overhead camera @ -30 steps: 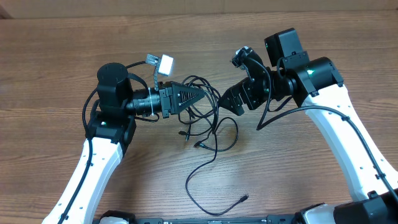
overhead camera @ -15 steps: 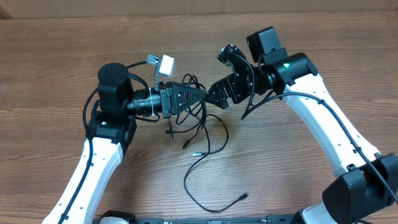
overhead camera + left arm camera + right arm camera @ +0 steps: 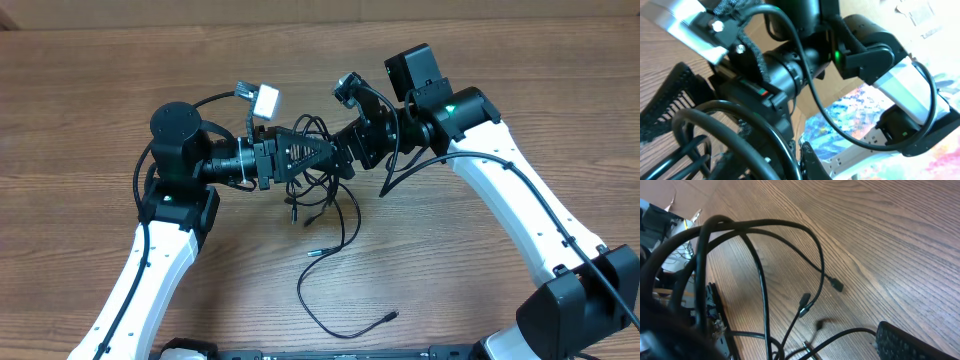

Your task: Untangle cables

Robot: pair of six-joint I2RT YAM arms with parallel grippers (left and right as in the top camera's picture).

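While your left gripper [image 3: 322, 153] pinches the cables [image 3: 330, 200] tight near the middle of the wooden table [image 3: 500, 300], the tangle hangs off its tip, with some plugs dangling just above the wood. Your right gripper [image 3: 345, 158] has its jaws spread wide, just beside that tip at the tangle. One cable trails toward the near edge, its plug end [image 3: 392, 318] lying free.

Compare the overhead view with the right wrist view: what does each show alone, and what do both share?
Overhead only: both arms, the left gripper shut on the cables, the open right gripper beside it, and one trailing cord lying toward the picture's bottom. Right wrist only: small plug ends dangling, seen close. Both: the cables and the wooden table.
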